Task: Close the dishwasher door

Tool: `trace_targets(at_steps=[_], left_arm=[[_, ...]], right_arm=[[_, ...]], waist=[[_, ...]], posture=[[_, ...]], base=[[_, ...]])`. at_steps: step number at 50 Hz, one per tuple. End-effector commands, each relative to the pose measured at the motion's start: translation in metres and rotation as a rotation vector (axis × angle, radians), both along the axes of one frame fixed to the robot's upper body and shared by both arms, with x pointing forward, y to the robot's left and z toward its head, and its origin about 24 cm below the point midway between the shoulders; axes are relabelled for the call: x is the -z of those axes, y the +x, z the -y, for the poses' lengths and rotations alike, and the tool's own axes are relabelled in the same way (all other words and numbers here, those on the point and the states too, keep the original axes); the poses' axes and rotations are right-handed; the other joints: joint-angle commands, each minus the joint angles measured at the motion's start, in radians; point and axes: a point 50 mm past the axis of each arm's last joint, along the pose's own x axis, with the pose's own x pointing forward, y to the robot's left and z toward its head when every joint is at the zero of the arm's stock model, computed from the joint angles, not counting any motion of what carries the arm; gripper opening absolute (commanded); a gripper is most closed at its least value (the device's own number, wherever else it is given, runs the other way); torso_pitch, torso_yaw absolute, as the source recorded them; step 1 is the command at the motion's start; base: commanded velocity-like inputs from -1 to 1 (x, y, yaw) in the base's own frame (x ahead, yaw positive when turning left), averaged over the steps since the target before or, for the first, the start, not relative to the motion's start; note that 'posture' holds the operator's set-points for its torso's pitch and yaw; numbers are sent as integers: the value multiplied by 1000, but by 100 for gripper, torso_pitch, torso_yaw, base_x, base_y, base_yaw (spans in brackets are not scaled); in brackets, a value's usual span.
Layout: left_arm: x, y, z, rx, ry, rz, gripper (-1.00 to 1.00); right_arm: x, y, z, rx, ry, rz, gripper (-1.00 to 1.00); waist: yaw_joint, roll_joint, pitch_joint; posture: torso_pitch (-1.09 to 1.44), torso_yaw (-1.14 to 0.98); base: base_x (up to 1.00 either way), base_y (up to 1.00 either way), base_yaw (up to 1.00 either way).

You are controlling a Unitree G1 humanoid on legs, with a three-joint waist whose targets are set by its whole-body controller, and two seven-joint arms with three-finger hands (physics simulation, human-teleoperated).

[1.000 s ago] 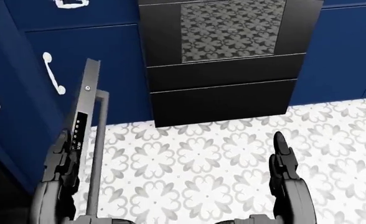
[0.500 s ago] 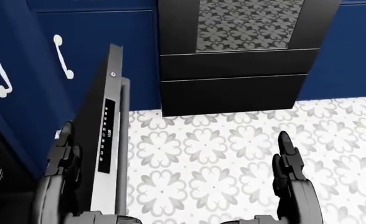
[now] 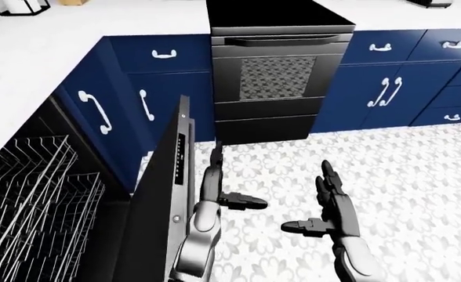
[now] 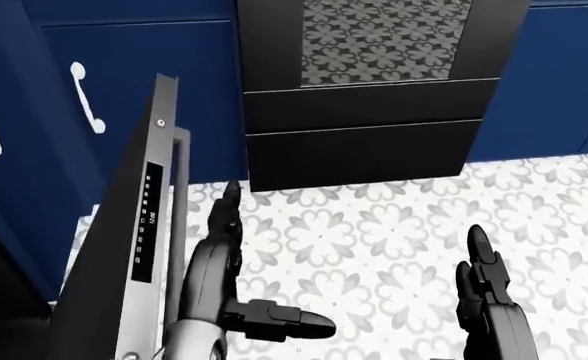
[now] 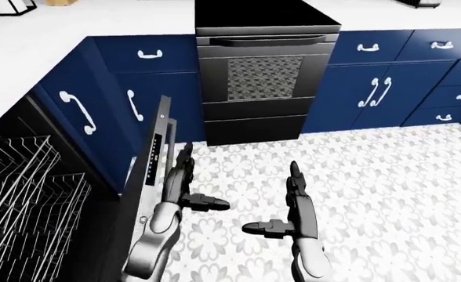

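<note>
- The door stands partly raised at the left, hinged low, its outer face with the bar handle turned toward the floor.
- It looks stiff and fairly heavy, swinging on its hinge; a flat push on the outer face near the top edge should serve best.
- The left hand lies just beside that face, fingers spread, holding nothing.
- The right hand hangs wide and empty over the floor.
- The rack sits inside at the far left; the oven is well apart.

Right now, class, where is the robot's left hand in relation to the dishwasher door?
In the left-eye view, the left hand is lower centre-left, open, flat beside the outer face of the half-open dishwasher door.
</note>
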Motion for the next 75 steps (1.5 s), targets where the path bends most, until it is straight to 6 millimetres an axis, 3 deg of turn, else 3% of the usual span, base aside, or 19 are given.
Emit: trace_targets(at_steps=[1,12,18,30,36,46,51,75], left_arm=[[-7,6,7,7,-13,80,100],[62,23,20,15,12,-77,100],[101,-2,12,11,60,-211,100],[139,-35,-7,-8,77,-429,100],[157,-48,-25,-121,34,-620,100],[167,-56,-50,-280,-15,-789,100],[165,-53,-53,-300,-20,-789,100],[159,-44,-64,-417,-66,-797,100]], right_arm=[[-16,3,0,-5,-11,87,100],[-16,4,0,-7,-9,88,100],[-16,4,-1,-10,-6,90,100],[-16,5,-2,-12,-7,93,100],[-16,5,-2,-13,-6,92,100],[-18,5,-3,-16,-7,93,100],[-27,4,-3,-16,-11,104,100],[-22,-5,4,3,-4,105,100]], waist=[[1,-5,-15],[1,-16,-22],[-2,-15,-28],[-11,-5,-25],[-15,-2,-25],[-19,7,-23],[-19,9,-21],[-23,3,-19]], posture=[[0,0],[0,0],[0,0],[0,0],[0,0],[0,0],[0,0],[0,0]], base=[[0,0,0],[0,0,0],[0,0,0],[0,0,0],[0,0,0],[0,0,0],[0,0,0],[0,0,0]])
